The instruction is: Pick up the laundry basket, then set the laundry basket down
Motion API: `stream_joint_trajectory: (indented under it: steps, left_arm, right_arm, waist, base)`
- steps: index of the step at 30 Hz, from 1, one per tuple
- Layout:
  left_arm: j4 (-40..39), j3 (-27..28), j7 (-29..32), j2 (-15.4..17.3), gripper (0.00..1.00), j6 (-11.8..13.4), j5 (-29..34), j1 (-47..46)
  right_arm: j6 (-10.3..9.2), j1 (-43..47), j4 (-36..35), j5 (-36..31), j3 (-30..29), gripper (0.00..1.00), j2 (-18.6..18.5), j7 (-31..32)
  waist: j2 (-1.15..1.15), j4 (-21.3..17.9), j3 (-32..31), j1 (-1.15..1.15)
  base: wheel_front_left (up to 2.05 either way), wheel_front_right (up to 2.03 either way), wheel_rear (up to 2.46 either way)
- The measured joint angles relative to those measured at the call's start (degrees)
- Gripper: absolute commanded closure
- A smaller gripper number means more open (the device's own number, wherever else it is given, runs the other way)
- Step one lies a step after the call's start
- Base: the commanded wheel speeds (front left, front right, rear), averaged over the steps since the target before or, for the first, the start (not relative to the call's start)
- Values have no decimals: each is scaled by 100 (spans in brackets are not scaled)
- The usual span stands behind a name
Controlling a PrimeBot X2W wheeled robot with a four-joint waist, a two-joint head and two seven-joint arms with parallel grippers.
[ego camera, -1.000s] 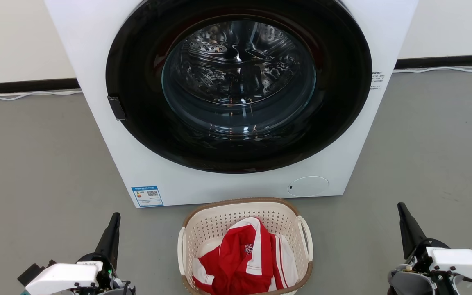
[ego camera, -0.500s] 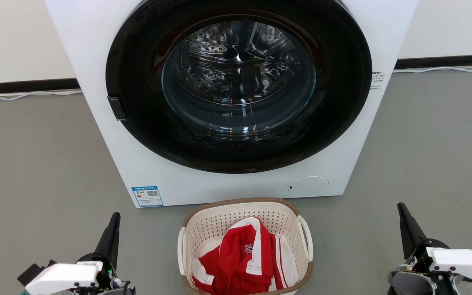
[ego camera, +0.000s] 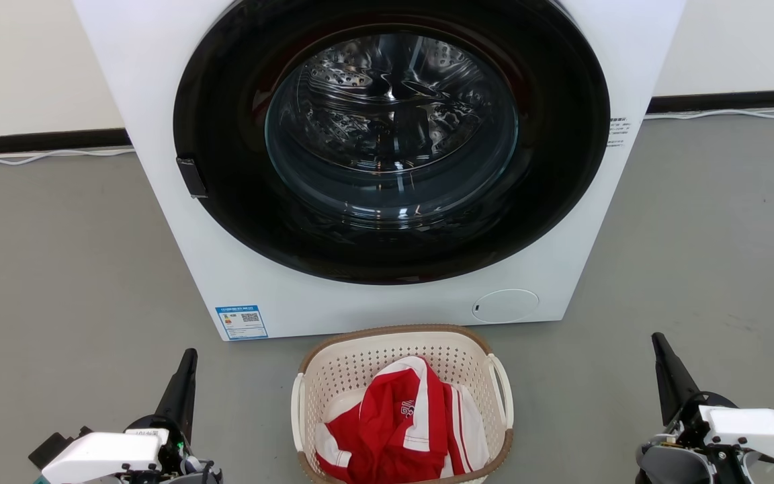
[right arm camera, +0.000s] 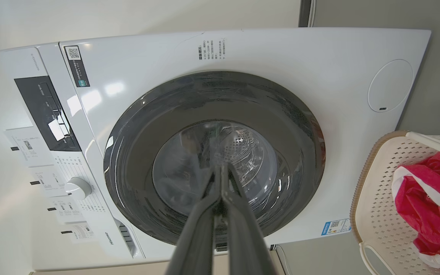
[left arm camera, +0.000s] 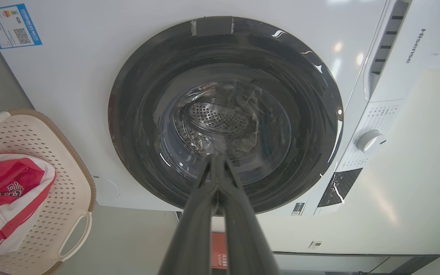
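The laundry basket, cream perforated plastic with a brown rim and white side handles, stands on the grey floor at the bottom centre of the head view, holding a red and white garment. It also lies at the left edge of the left wrist view and the right edge of the right wrist view. My left gripper hovers left of the basket, shut and empty. My right gripper hovers well to the right of it, shut and empty. In each wrist view the fingers meet at the tips.
A white front-loading washing machine with a dark round door stands close behind the basket. Grey floor lies open on both sides. A white cable runs along the dark skirting at the wall.
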Motion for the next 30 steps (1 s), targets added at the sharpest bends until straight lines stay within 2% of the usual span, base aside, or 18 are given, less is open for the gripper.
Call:
stream_joint_trajectory:
  steps: [30]
  left_arm:
    - [-1, 0, 0, 0, 100, -7, 0, 0]
  right_arm:
    - [0, 0, 0, 0, 0, 100, 0, 0]
  waist:
    - [0, 0, 0, 0]
  base:
    - [0, 0, 0]
